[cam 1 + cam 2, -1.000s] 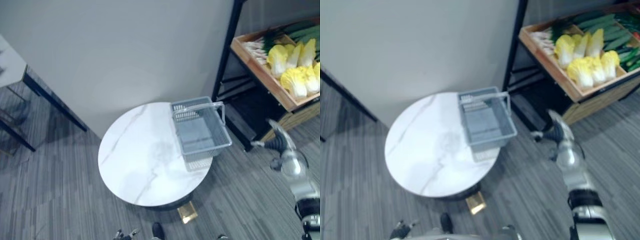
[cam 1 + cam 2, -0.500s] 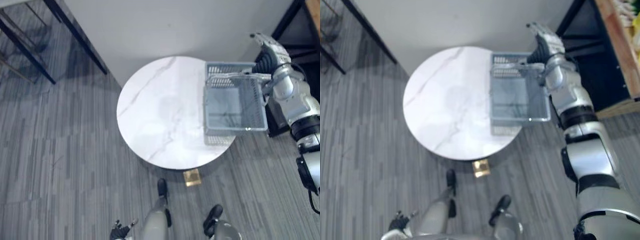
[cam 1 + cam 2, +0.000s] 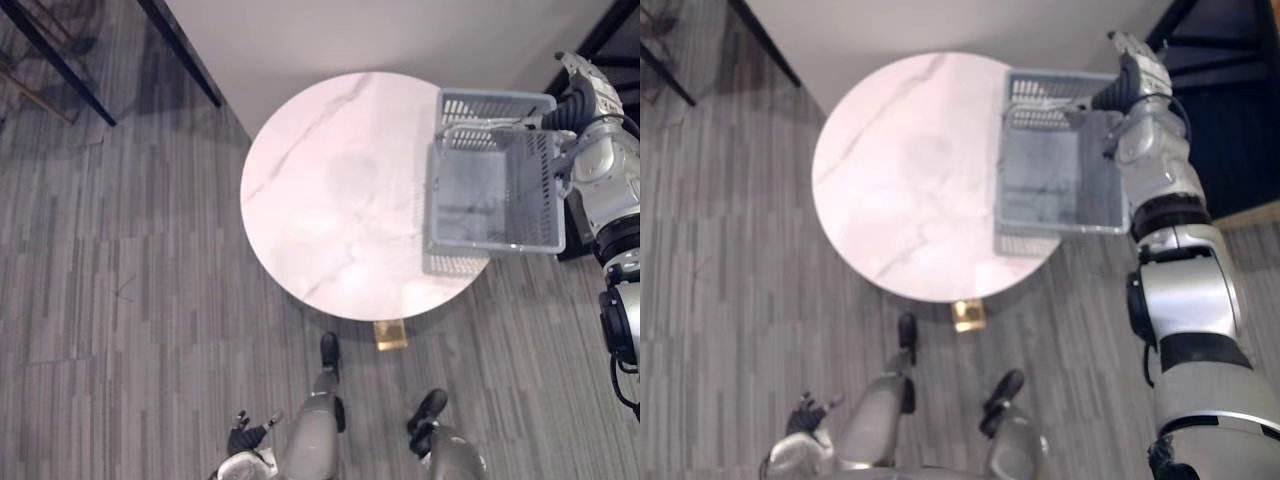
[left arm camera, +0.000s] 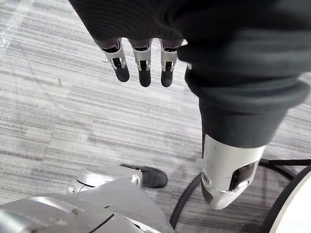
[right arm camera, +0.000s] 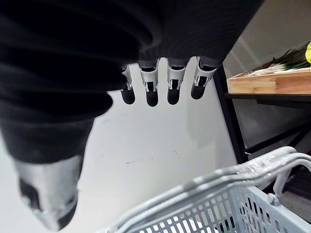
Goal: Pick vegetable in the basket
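1. The grey basket (image 3: 495, 105) sits on the round white surface (image 3: 340, 190), at its edge on the robot's right. As far as the head views show, it is empty.
2. The right robot hand (image 3: 583, 82) hovers at the far end of the basket, beside the shelf. In its wrist view the fingers (image 5: 150, 80) hang loose and straight above the basket's two handles (image 5: 228, 177), which stand raised together. There is a gap between fingers and handles, and the hand holds nothing.
3. The vegetables are not in the basket. Green onions (image 5: 286, 63) lie in a wooden crate (image 5: 262, 82) on the black shelf, well apart from the hand.
4. The left robot hand (image 4: 141, 68) hangs low at the robot's side over the grey floor (image 4: 58, 111), fingers relaxed and empty.
5. Progress, as I judge it: an early stage. No vegetable is grasped and none is placed. What is left is the reach to the crate, taking hold of a vegetable, carrying it over and dropping it into the basket. The hand may instead be about to take the handles; I cannot tell which.
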Controlling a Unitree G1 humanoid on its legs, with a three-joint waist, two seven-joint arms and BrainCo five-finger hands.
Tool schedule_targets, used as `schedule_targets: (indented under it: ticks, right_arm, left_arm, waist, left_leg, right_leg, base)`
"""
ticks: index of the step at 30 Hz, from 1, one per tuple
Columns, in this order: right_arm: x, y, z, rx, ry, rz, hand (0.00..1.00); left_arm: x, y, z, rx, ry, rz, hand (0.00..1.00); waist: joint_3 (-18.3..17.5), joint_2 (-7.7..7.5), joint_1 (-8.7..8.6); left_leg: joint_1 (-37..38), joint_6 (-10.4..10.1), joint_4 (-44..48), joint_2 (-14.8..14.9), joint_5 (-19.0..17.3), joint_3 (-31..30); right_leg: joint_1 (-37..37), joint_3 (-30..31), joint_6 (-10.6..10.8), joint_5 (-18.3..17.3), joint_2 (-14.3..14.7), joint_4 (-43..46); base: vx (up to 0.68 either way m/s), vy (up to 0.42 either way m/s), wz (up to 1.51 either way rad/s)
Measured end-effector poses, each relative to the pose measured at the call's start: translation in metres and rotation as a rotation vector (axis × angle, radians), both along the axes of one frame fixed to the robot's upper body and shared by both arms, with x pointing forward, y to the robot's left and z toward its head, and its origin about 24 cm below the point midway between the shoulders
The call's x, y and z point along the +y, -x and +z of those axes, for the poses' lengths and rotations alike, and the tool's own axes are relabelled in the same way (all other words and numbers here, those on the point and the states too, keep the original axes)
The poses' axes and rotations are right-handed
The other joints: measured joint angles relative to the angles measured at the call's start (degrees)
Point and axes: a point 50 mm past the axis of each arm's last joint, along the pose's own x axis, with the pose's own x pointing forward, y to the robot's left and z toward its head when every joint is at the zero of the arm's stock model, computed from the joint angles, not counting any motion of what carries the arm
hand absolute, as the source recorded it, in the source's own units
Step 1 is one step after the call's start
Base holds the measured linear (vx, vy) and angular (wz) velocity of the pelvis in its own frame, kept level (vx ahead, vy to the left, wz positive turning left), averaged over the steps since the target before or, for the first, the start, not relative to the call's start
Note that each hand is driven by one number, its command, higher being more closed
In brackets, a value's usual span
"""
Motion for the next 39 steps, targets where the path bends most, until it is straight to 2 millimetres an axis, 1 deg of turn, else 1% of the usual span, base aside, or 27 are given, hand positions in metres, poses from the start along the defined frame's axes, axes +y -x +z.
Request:
schedule_targets:
  ticks: [2,7,11,13,18,20,26,29,31,34,39]
  right_arm:
    - [-0.003,0.0,-0.005,0.02,-0.006,-0.013,0.0]
    - [-0.005,-0.001,-0.007,0.028,-0.008,-0.019,0.0]
    - [-0.004,-0.001,-0.007,0.032,0.001,-0.021,0.0]
    - [-0.007,-0.001,-0.011,0.05,-0.002,-0.032,0.0]
    - [-0.009,-0.001,-0.015,0.066,-0.002,-0.041,0.0]
    - [-0.009,-0.001,-0.015,0.068,0.008,-0.041,0.0]
    - [-0.009,-0.001,-0.017,0.08,0.034,-0.05,0.0]
    - [-0.012,0.0,-0.016,0.078,0.039,-0.059,0.0]
    - [-0.018,0.002,-0.013,0.077,0.056,-0.075,0.0]
    - [-0.021,0.004,-0.012,0.088,0.107,-0.092,0.0]
    - [-0.024,0.005,-0.011,0.089,0.117,-0.103,0.0]
  left_arm:
    - [-0.001,-0.003,0.001,-0.008,0.0,-0.007,0.0]
    - [-0.001,-0.003,0.001,-0.007,0.0,-0.008,0.0]
    - [-0.001,-0.003,0.001,-0.007,0.0,-0.008,0.0]
    - [-0.001,-0.003,0.001,-0.004,-0.001,-0.007,0.0]
    - [-0.001,-0.003,0.001,-0.004,-0.002,-0.007,0.0]
    - [-0.001,-0.003,0.001,-0.004,-0.001,-0.009,0.0]
    - [-0.003,-0.003,0.0,-0.005,-0.003,-0.024,0.0]
    - [-0.002,-0.003,0.001,-0.01,-0.007,-0.023,0.0]
    - [-0.002,-0.003,0.001,-0.008,-0.007,-0.024,0.0]
    - [-0.001,-0.001,0.0,0.002,-0.01,-0.023,0.0]
    - [0.003,-0.002,0.001,0.001,-0.022,-0.024,0.0]
  waist:
    - [0.3,0.29,0.1]
    - [0.6,0.9,-0.01]
    - [0.7,0.94,-0.01]
    - [0.7,0.96,0.08]
    - [0.8,1.02,0.08]
    - [1.0,1.42,0.09]
    - [1.6,1.99,0.03]
    - [1.7,2.01,0.05]
    - [1.7,2.0,0.3]
    - [1.7,1.99,0.53]
    - [1.7,2.1,0.78]
  left_leg:
    - [-0.1,0.0,0.0,0.1,0.0,0.2]
    - [-0.1,0.0,0.0,0.1,0.0,0.3]
    - [-0.9,0.0,0.0,0.2,0.0,0.4]
    - [-0.9,0.0,0.0,0.0,0.1,0.3]
    - [-0.9,0.0,0.0,-0.3,0.1,0.2]
    - [-1.0,0.0,0.0,-0.3,0.1,0.1]
    - [-1.9,0.1,0.0,-0.2,0.3,-0.5]
    - [-2.3,0.1,0.0,-0.3,0.4,-1.1]
    - [-3.3,0.1,0.0,-0.3,0.7,-1.4]
    - [-3.8,0.1,0.0,-0.4,0.8,-1.6]
    - [-4.4,0.1,-0.2,-0.4,0.9,-2.3]
  right_leg:
    - [-0.4,0.5,0.0,0.0,0.0,0.3]
    - [-0.6,0.7,0.0,0.0,0.0,0.4]
    - [-1.5,0.9,0.0,0.0,-0.1,0.6]
    - [-1.5,0.9,0.0,0.0,-0.2,0.6]
    - [-1.5,0.9,0.0,0.0,-0.5,0.6]
    - [-1.6,0.9,-0.1,-0.1,-0.5,0.9]
    - [-2.6,0.7,-0.2,-0.2,-0.6,1.6]
    - [-2.6,0.7,-0.2,-0.3,-0.6,1.7]
    - [-3.6,0.7,-0.4,-0.4,-0.6,2.1]
    - [-4.1,0.7,-0.4,-0.4,-0.7,2.2]
    - [-4.3,0.3,-0.4,-0.5,-0.6,2.3]
  base:
    - [-0.02,0.005,-0.08]
    - [0.0,0.0,0.0]
    - [0.0,0.0,0.0]
    - [0.0,0.0,0.0]
    - [0.0,0.0,0.0]
    - [0.0,0.0,0.0]
    - [-0.01,0.003,0.02]
    - [0.0,0.009,0.09]
    - [-0.01,0.007,0.07]
    - [0.0,0.002,0.01]
    - [-0.01,0.002,0.04]
